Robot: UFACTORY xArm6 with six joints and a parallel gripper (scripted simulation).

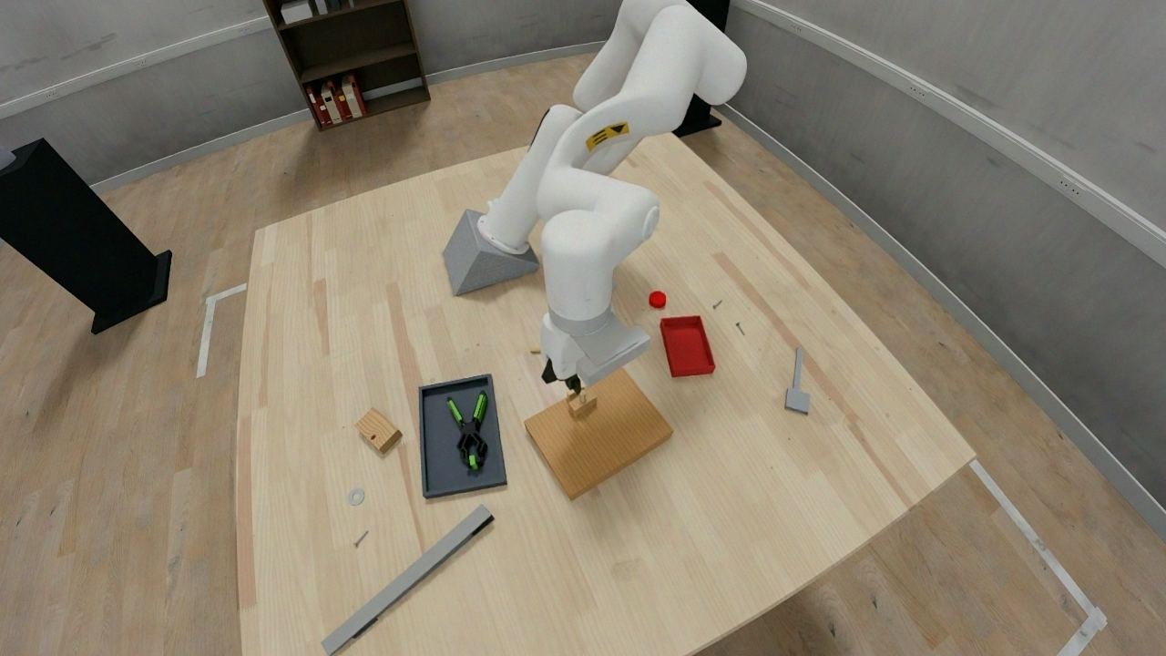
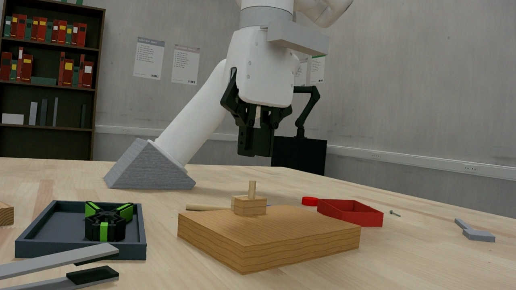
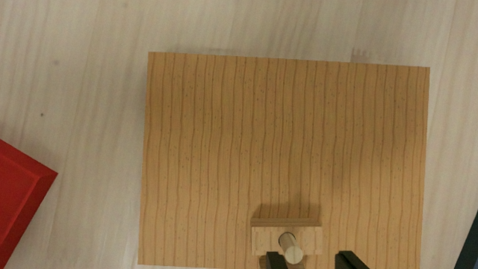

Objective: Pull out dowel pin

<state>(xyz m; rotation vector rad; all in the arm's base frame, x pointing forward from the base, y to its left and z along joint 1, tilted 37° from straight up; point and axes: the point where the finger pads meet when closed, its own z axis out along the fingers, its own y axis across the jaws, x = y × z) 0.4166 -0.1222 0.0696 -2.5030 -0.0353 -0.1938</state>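
Note:
A small wooden block (image 1: 582,405) (image 2: 248,207) (image 3: 263,242) lies flat on the bench board (image 1: 603,448) (image 2: 267,236) (image 3: 284,142), near the edge that faces the arm's base. Its dowel pin (image 2: 251,189) (image 3: 293,252) stands upright in the hole. A paler low piece (image 2: 236,197) touches the block's far side; I cannot tell what it is. My gripper (image 1: 562,379) (image 2: 254,153) (image 3: 311,261) hangs well above the block, open and empty. In the wrist view the pin sits by the left finger. The green-and-black spring clamp (image 1: 468,428) (image 2: 104,221) lies in a grey tray (image 1: 432,489) (image 2: 72,248).
A loose dowel (image 2: 205,207) lies on the table behind the board. A red tray (image 1: 686,344) (image 2: 350,210) (image 3: 19,187) and a red cap (image 1: 657,298) (image 2: 309,200) are to the right. A second wooden block (image 1: 378,429), a grey bar (image 1: 407,579) (image 2: 54,257), a grey L-piece (image 1: 797,391) (image 2: 472,232), a washer (image 1: 353,492).

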